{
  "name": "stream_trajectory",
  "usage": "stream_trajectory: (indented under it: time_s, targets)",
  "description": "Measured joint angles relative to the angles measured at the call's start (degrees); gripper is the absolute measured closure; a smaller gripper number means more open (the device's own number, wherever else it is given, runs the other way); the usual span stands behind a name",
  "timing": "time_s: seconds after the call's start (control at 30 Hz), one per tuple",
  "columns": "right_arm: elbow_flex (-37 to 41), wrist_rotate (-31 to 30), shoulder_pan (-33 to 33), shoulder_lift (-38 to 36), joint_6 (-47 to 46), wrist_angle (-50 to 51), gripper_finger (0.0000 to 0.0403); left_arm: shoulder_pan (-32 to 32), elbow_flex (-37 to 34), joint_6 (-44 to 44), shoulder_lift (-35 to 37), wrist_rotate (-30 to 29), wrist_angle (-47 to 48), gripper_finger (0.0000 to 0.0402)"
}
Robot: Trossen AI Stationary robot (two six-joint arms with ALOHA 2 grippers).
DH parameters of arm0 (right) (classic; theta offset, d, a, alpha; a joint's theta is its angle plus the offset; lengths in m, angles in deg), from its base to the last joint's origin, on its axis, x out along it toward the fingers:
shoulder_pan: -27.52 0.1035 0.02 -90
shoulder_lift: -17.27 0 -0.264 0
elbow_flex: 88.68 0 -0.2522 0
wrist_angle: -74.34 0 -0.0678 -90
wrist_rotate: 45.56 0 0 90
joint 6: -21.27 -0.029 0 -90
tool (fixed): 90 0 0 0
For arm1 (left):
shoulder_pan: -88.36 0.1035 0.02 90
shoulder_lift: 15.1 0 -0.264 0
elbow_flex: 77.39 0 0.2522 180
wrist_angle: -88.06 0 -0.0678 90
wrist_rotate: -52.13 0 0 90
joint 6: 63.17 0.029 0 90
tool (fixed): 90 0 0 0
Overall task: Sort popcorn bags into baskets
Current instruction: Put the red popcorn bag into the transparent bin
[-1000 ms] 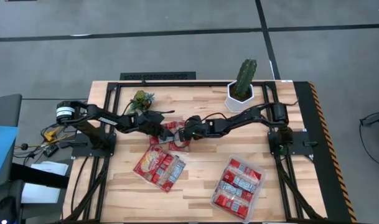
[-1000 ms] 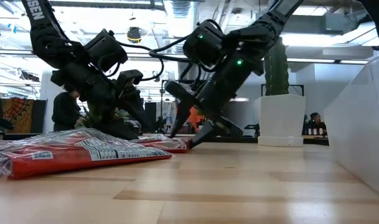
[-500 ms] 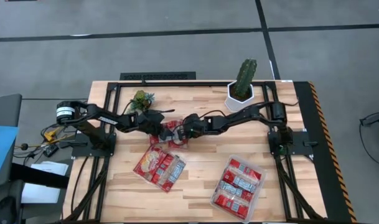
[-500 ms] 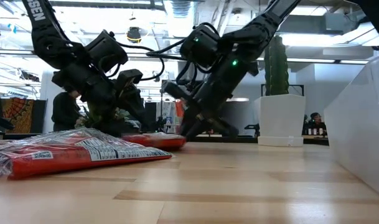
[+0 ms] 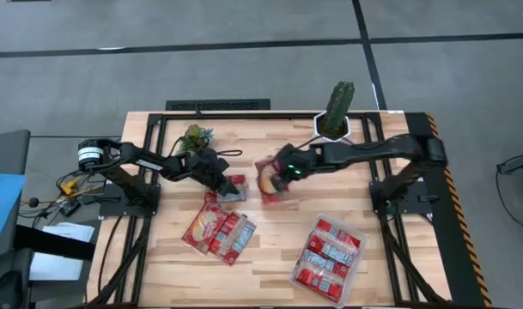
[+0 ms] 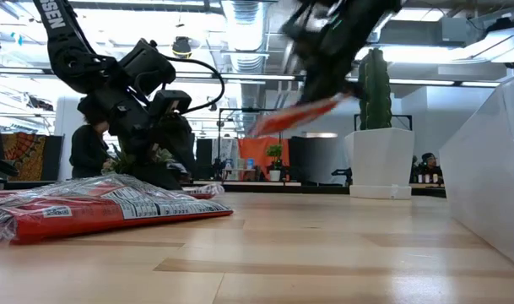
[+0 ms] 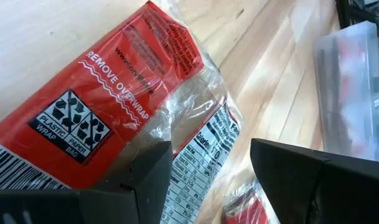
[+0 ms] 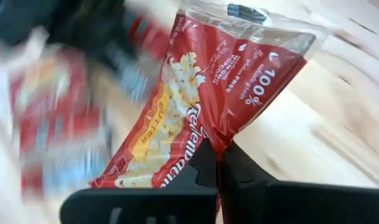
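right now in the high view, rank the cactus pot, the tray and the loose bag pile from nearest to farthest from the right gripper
From the right gripper, shut on a bag:
1. Cactus pot, at the table's back edge.
2. Loose bag pile, front left.
3. Tray, front right; nearly tied with the pile.

The worktop [image 5: 278, 249] was pale wood in jointed planks, smooth with a low satin sheen, framed by matt black metal rails [image 5: 218, 106]. The popcorn bags [image 5: 218, 232] were glossy red plastic film, crinkled, with clear shiny ends and printed panels; the lifted bag [image 8: 208, 106] showed a transparent sealed edge catching light. The basket [image 5: 330, 253] at lower right was clear, smooth plastic, faintly cloudy. The cactus pot [image 5: 330, 133] looked white, smooth and matt. Both arms wore matt black plastic casing, and the left gripper [image 7: 208, 174] had dull dark jaws.
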Motion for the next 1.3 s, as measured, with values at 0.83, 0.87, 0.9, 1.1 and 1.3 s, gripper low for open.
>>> stream_trajectory:
  time_s: [0.83, 0.87, 0.9, 1.1, 1.3]
  targets:
    - [-0.02, 11.85, 41.51, -3.36, -3.62, 13.67, 0.0376, 0.04, 2.05, 1.67, 0.0, -0.61, 1.36, 0.0189]
    - [-0.02, 12.88, 41.61, -2.73, -3.6, 13.21, 0.0376, 0.04, 2.05, 1.59, 0.0, -0.78, 1.41, 0.0189]
    - [-0.04, 13.33, 41.81, -2.02, -3.62, 12.89, 0.0375, 0.04, 2.05, 1.51, 0.0, -0.76, 1.38, 0.0189]
    - [-0.02, 12.98, 42.58, 1.0, -3.58, 12.28, 0.0357, 0.04, 2.05, 0.96, 0.0, -1.26, 1.36, 0.0189]
    - [-0.04, 14.33, 41.99, 2.97, -1.22, 10.79, 0.0334, 0.04, 2.05, 0.65, 0.0, -1.3, 1.38, 0.0189]
